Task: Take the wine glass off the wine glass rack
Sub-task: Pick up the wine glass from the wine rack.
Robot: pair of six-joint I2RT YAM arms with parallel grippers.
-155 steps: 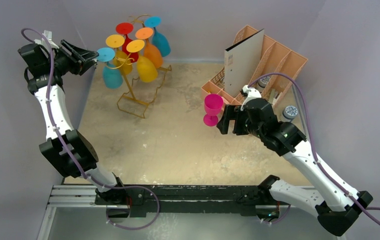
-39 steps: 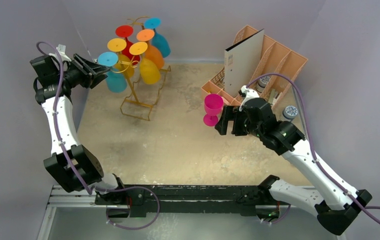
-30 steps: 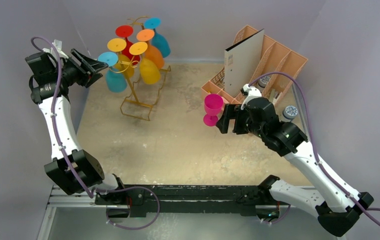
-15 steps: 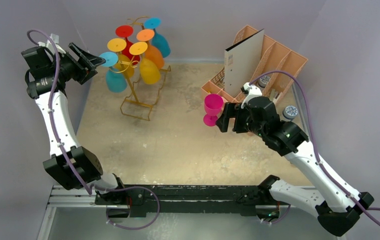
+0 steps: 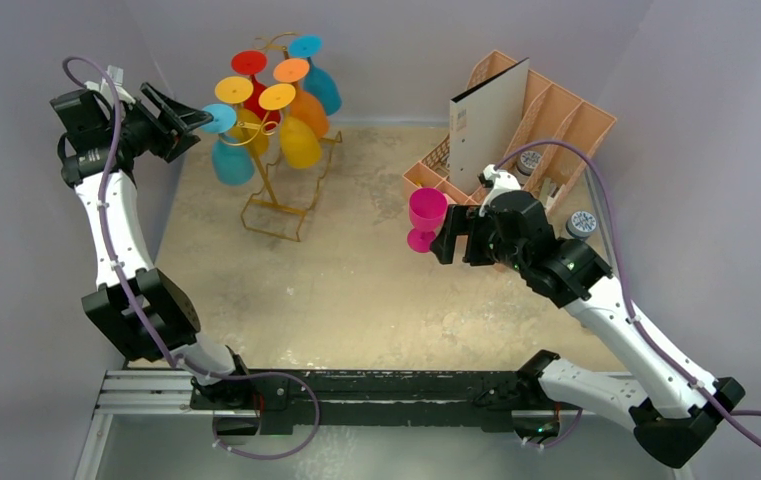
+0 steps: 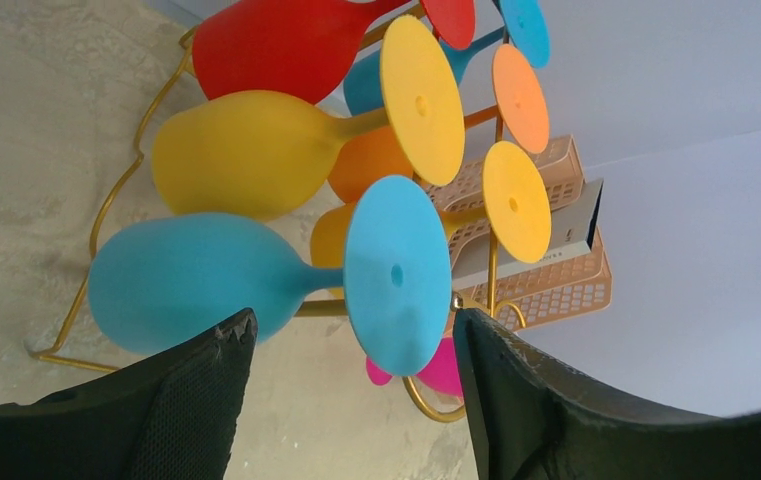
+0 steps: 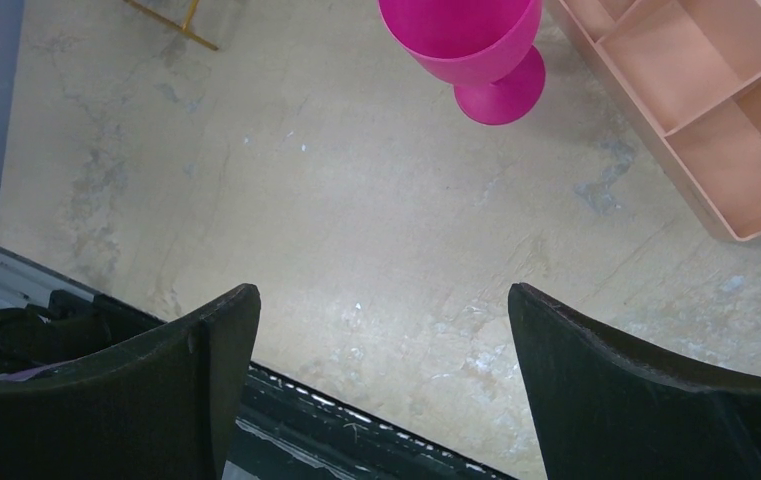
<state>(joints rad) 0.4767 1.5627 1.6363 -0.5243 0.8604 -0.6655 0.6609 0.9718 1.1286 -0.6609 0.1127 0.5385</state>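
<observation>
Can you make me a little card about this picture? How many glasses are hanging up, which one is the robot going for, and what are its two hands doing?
rack: gold wine glass rack, on the table, back left
hanging glasses: six, upside down; two blue, two yellow, one orange, one red
left fingers: open, either side of the nearest blue glass foot
right fingers: open, holding nothing
pink glass: upright on the table, off the rack
done: not yet

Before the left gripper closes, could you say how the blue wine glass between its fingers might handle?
The blue wine glass looks matte, opaque plastic: probably light, not brittle. It hangs by its foot from the thin wire rack, so a tug may rock that. The yellow glass beside it could get bumped.
</observation>
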